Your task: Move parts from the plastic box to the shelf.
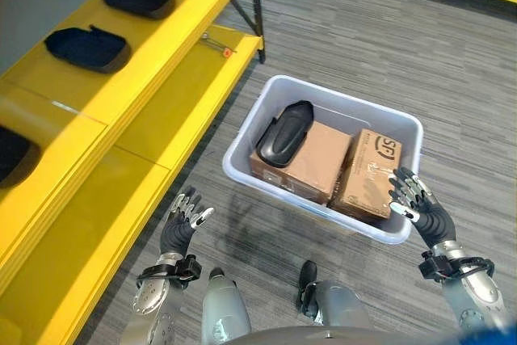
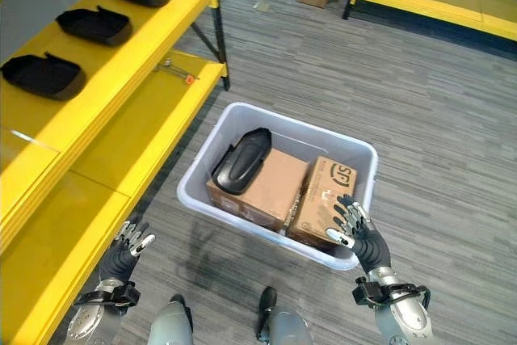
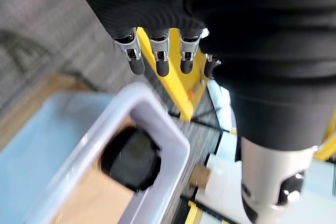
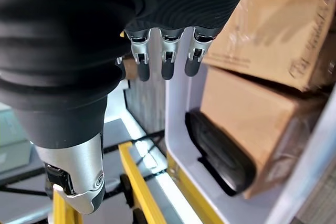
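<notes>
Both hands hang released and empty: the left hand beside the plastic box, the right hand at its near corner. The black part lies atop cardboard boxes (smooth, curved), so it may slip if pinched, short of the shelf.

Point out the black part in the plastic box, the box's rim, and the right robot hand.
black part (image 1: pixel 284 133): left eye view, middle of its top.
plastic box (image 1: pixel 339 100): left eye view, far rim.
right robot hand (image 2: pixel 361 237): right eye view, back of hand.
</notes>
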Tool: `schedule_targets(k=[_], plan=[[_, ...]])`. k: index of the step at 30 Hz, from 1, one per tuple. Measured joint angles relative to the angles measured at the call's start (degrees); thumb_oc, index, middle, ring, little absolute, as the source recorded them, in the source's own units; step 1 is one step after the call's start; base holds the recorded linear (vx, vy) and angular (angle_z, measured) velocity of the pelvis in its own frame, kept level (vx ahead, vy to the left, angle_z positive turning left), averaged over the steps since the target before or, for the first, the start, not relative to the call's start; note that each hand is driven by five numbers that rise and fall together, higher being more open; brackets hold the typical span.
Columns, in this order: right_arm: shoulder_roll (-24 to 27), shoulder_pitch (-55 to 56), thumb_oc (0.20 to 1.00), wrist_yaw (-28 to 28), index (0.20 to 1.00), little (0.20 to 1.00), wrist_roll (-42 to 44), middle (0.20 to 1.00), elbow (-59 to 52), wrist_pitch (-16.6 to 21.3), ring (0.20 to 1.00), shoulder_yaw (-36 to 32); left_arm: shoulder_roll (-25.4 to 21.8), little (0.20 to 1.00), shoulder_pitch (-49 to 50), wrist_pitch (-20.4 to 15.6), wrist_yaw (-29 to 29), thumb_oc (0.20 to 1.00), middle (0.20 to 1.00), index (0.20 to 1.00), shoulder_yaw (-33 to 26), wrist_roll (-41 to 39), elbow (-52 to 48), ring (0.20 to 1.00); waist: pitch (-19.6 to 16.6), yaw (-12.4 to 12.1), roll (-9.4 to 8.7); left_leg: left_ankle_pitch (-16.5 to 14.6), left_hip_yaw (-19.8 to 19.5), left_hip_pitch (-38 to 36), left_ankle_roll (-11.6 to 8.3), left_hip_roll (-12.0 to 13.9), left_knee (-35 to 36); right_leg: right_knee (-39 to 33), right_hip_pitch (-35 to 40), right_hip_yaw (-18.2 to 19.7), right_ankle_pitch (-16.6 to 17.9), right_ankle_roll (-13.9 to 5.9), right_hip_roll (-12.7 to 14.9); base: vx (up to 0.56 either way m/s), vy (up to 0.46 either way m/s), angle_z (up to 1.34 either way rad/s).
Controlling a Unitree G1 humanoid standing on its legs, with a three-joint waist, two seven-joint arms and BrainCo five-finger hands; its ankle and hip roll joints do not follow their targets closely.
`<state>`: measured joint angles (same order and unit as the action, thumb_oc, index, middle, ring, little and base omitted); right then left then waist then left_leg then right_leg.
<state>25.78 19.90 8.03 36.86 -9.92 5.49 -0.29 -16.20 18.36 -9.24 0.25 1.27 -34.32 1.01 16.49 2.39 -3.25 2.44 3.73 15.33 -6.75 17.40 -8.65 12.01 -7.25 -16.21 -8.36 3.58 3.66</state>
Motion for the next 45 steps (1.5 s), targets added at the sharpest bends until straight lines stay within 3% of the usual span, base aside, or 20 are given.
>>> schedule_targets(k=[1, 2, 3, 4, 5, 6, 7, 9, 14, 18, 20, 24, 27, 32, 45], plan=[[0.0, -1.5, 1.000, -0.3, 1.000, 1.000, 0.0, 1.000, 1.5, 0.0, 1.000, 1.7, -0.2, 1.000, 0.1, 0.0, 0.1, 1.000, 1.000, 1.000, -0.2, 0.0, 0.2, 1.000, 0.1, -0.6, 0.31, 0.7, -2.9, -0.9, -1.06, 2.0, 11.1, 0.0, 0.3, 2.2, 0.0, -0.07, -1.7, 0.31, 0.342, -0.81], [-0.2, -2.3, 1.000, -0.5, 1.000, 1.000, 0.0, 1.000, 2.5, 0.0, 1.000, 2.1, -0.2, 1.000, -0.1, 0.1, 0.1, 1.000, 1.000, 1.000, -0.2, 0.0, 0.5, 1.000, 0.3, -0.5, 0.52, 1.0, -3.7, -0.5, -1.28, 2.5, 13.1, 0.0, 0.9, 3.3, -0.3, -0.62, -2.3, 0.28, 0.331, -0.95], [-0.4, -2.5, 1.000, -0.6, 1.000, 1.000, 0.0, 1.000, 3.0, 0.0, 1.000, 2.0, -0.1, 1.000, -0.6, 0.1, 0.1, 1.000, 1.000, 1.000, -0.2, 0.0, 0.7, 1.000, 0.9, -1.0, 1.14, 1.4, -4.2, -0.8, -1.79, 2.7, 13.3, 0.0, 1.9, 4.8, -0.5, -0.96, -2.9, 0.28, 0.476, -1.15], [-1.0, -2.0, 1.000, -0.8, 1.000, 1.000, 0.0, 1.000, 2.8, 0.0, 1.000, 1.9, 0.2, 1.000, -0.7, 0.0, 0.1, 1.000, 1.000, 1.000, -0.2, 0.0, 0.9, 1.000, 1.0, -1.2, 2.69, 1.9, -4.0, -2.6, -1.68, 2.3, 11.1, -0.2, 3.2, 8.5, -1.1, -2.65, -3.3, 0.25, 0.488, -1.67], [-1.0, -1.5, 1.000, -0.7, 1.000, 1.000, 0.0, 1.000, 2.1, 0.2, 1.000, 1.7, 0.4, 1.000, 0.5, 0.0, 0.0, 1.000, 1.000, 1.000, 0.0, 0.0, 0.9, 1.000, 0.2, -1.1, 5.24, 1.7, -2.7, -4.5, -0.97, 0.3, 7.6, -0.5, 3.9, 10.9, -1.3, -4.33, -2.8, 0.25, 0.548, -1.46], [0.5, 0.4, 1.000, -0.4, 1.000, 1.000, 0.0, 1.000, 1.6, 0.2, 1.000, 1.4, 1.0, 1.000, 0.5, -0.2, -0.1, 1.000, 1.000, 1.000, 0.6, 0.0, 0.4, 1.000, -0.7, 0.1, 7.36, 3.7, -2.5, -4.8, -1.28, -0.2, 7.7, -0.6, 3.6, 10.8, -1.3, -5.88, -2.6, 0.10, 0.390, -0.79], [-2.2, 1.4, 1.000, -0.2, 1.000, 1.000, 0.0, 1.000, 2.4, -0.4, 1.000, 2.0, -0.6, 1.000, -1.1, -0.3, -0.2, 1.000, 1.000, 1.000, 0.1, -0.1, -0.3, 1.000, 0.3, 0.6, 4.28, 4.4, 0.0, -5.3, -0.77, -5.1, 7.5, -0.3, 2.8, 11.9, -1.4, -8.63, 2.9, 0.07, 0.365, -0.26], [-3.7, 1.3, 1.000, 0.4, 1.000, 1.000, 0.0, 1.000, 2.3, -0.5, 1.000, 3.7, -3.3, 1.000, -1.6, -0.1, -0.1, 1.000, 1.000, 1.000, 0.0, -0.1, -0.4, 1.000, 0.8, -0.1, 1.69, 3.4, 3.2, -5.1, 1.11, -8.5, 7.3, -2.1, 2.1, 12.7, 0.1, -10.68, 6.8, 0.03, 0.252, -0.43], [-5.0, -0.1, 1.000, 0.8, 1.000, 1.000, 0.0, 1.000, 2.1, -1.0, 1.000, 5.1, -6.6, 1.000, -2.6, -0.6, 1.1, 1.000, 1.000, 1.000, -2.7, -0.1, -0.4, 1.000, 3.0, -1.1, 0.37, 0.7, 6.9, -2.6, 4.07, -12.5, 4.1, -8.6, 2.2, 12.1, 5.0, -13.73, 11.6, 0.00, 0.130, -0.26], [-4.5, -1.3, 1.000, 0.8, 1.000, 1.000, 0.0, 1.000, 2.2, -1.1, 1.000, 3.8, -7.8, 1.000, -5.9, -0.7, 2.7, 1.000, 1.000, 1.000, -2.9, 0.6, -0.7, 1.000, 6.0, 0.6, -0.85, -0.9, 7.2, 0.0, 3.66, -10.8, 1.0, -10.3, 1.3, 12.4, 6.2, -13.31, 10.3, 0.04, 0.064, -0.13], [-4.3, -2.1, 1.000, 0.9, 1.000, 1.000, 0.0, 1.000, 2.1, -1.1, 1.000, 3.9, -9.5, 1.000, -9.2, -1.3, 2.7, 1.000, 1.000, 1.000, -1.9, 2.0, -2.0, 1.000, 6.0, 0.7, -1.01, -0.7, 8.1, 0.3, 3.67, -10.7, 1.9, -10.4, 0.0, 13.1, 6.4, -13.40, 10.3, 0.01, 0.007, -0.23], [-4.3, -2.6, 1.000, 0.9, 1.000, 1.000, 0.0, 1.000, 1.3, -1.1, 1.000, 5.5, -9.3, 1.000, -18.1, -2.0, 3.0, 1.000, 1.000, 1.000, 1.3, 4.2, -5.0, 1.000, 6.1, 4.5, -1.07, -0.2, 9.9, 0.2, 3.34, -9.4, 3.2, -11.8, -1.2, 14.7, 7.4, -13.03, 8.9, -0.01, -0.007, -0.28], [-2.8, -4.9, 1.000, 0.9, 1.000, 1.000, 0.2, 1.000, -0.5, -0.5, 1.000, 7.3, -9.6, 1.000, -24.6, -2.8, 6.3, 1.000, 1.000, 1.000, 4.2, 5.1, -5.1, 1.000, 6.6, 4.7, -0.79, 0.9, 11.4, 1.0, 2.68, -8.5, 4.8, -11.2, -4.4, 16.1, 7.7, -12.81, 8.0, -0.02, -0.015, -0.31], [-2.2, -6.5, 1.000, 0.7, 1.000, 1.000, 0.7, 1.000, -0.3, -0.3, 1.000, 7.8, -9.3, 1.000, -32.2, -4.0, 9.3, 1.000, 1.000, 1.000, 8.2, 6.9, -4.9, 1.000, 8.4, 7.3, -0.52, 2.5, 11.7, 2.0, 2.47, -8.0, 6.8, -11.7, -6.3, 16.6, 8.7, -12.58, 7.2, -0.02, -0.027, -0.07], [-1.9, -6.5, 1.000, 0.1, 1.000, 1.000, 0.8, 1.000, -0.3, 0.6, 1.000, 10.7, -8.9, 1.000, -44.5, -5.3, 17.6, 1.000, 1.000, 1.000, 12.8, 9.7, 9.7, 1.000, 10.1, 8.3, -1.02, 3.1, 12.3, 3.6, 2.16, -7.3, 7.6, -12.1, -8.4, 16.8, 9.0, -12.40, 6.5, 0.01, -0.009, -0.02]])
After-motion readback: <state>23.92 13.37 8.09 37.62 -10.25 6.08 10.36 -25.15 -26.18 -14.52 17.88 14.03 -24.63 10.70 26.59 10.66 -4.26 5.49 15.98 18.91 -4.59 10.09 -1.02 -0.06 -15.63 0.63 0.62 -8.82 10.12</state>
